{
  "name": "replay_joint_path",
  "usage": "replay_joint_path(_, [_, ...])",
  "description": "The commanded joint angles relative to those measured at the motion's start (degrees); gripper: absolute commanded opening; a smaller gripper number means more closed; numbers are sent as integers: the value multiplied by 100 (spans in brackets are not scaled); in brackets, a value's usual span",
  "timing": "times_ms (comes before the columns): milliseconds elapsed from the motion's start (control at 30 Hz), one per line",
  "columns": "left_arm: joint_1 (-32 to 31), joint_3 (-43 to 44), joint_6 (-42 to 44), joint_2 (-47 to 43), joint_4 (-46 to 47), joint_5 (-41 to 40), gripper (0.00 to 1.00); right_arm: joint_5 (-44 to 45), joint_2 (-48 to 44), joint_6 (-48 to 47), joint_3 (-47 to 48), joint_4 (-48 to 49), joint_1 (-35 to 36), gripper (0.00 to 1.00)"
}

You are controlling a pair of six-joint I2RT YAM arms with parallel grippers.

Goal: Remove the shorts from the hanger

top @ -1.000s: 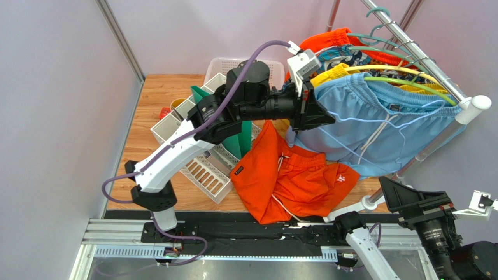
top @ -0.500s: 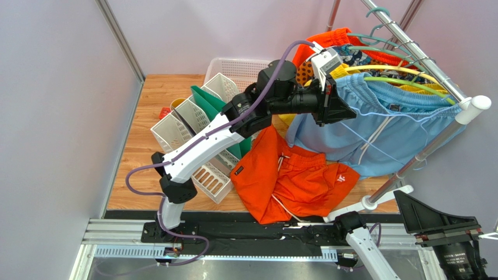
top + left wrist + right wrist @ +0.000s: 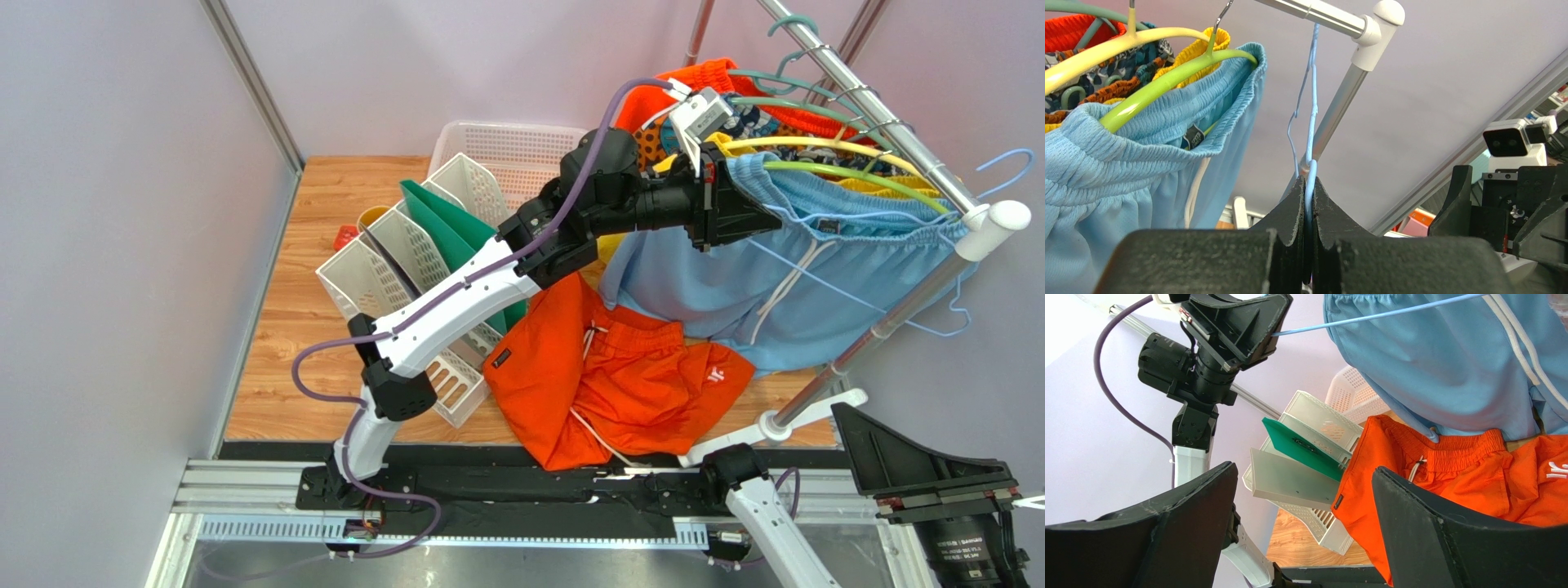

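Observation:
Light blue shorts [image 3: 736, 294] hang by the waistband on a green hanger [image 3: 1168, 86] at the rail's [image 3: 859, 98] near end. In front of them is a thin light blue wire hanger [image 3: 981, 165]; my left gripper [image 3: 740, 216] is shut on its wire [image 3: 1310, 177]. The hook of that hanger pokes out past the rail's white end cap [image 3: 1000, 221]. Bright orange shorts [image 3: 626, 380] lie crumpled on the table below. My right gripper [image 3: 1306, 539] stands open and empty low at the right, facing the orange shorts [image 3: 1438, 478] and the blue shorts [image 3: 1444, 361].
More clothes crowd the rail behind: a yellow pair [image 3: 699, 153], a patterned pair [image 3: 736, 116] and orange cloth [image 3: 687, 83]. White file racks with a green folder [image 3: 460, 233] and a white basket [image 3: 515, 141] stand on the left of the wooden table [image 3: 307, 282].
My left gripper has moved right and a little up along the blue shorts with the blue hanger; its hook now shows beyond the rail end. The right arm rose a little and shifted slightly to the right.

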Motion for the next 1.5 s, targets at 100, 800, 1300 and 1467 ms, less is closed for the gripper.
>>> replay_joint_path(100, [-13,-353,100,-627,731,-28,0,46,143,-129,-150,-594,21,86])
replay_joint_path(800, [-136,-2226,531,-1832,662,-265,0,319,29,-86,-642,-321,118,86])
replay_joint_path(1300, [-136,-2692,1040,-2455,-453,-459,59,29,186,-787,-853,-269,135,86])
replay_joint_path(1467, [-136,-3280,1207,-3158,-928,-669,67,-427,441,-1473,-888,-163,127,89])
